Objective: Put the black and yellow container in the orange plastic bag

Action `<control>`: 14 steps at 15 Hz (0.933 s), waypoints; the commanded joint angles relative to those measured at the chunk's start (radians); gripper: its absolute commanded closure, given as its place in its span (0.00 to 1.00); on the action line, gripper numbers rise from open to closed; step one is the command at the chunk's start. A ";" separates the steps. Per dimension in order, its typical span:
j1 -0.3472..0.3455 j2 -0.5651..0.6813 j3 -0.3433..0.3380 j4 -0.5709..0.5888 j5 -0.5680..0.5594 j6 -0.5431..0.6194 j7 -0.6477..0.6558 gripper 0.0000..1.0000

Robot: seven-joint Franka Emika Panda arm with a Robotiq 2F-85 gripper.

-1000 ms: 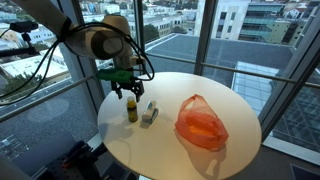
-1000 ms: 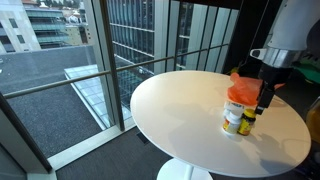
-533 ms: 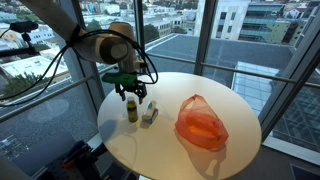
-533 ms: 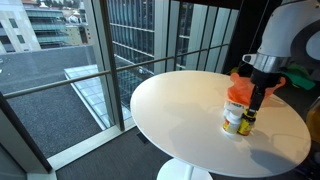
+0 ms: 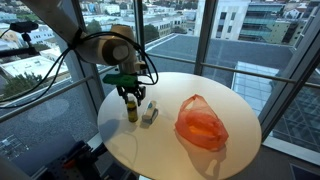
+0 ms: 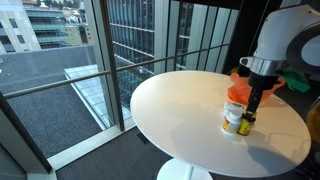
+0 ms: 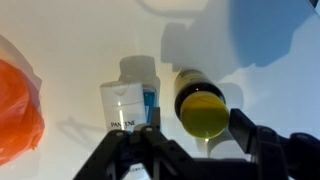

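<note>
Now my black two-finger gripper (image 7: 197,125), jaws spread, has sunk lower than a second ago and straddles the upright black container with the yellow cap (image 7: 202,112) at frame centre, unclasped but ready for closing, with the crumpled orange plastic bag (image 5: 202,122) well apart, centre-right.

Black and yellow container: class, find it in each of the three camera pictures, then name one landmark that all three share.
Exterior view: the black and yellow container stands left of centre on the round table.
Exterior view: it stands at the right, near the table's edge.
Wrist view: it is right of centre, its yellow cap facing the camera.
Shared landmark: the orange plastic bag.
</note>
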 commanded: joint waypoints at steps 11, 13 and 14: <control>-0.009 -0.075 0.004 -0.004 -0.013 -0.046 0.023 0.80; -0.012 -0.106 0.003 0.012 0.007 -0.068 0.008 0.80; -0.014 -0.123 0.002 0.025 0.015 -0.089 0.003 0.80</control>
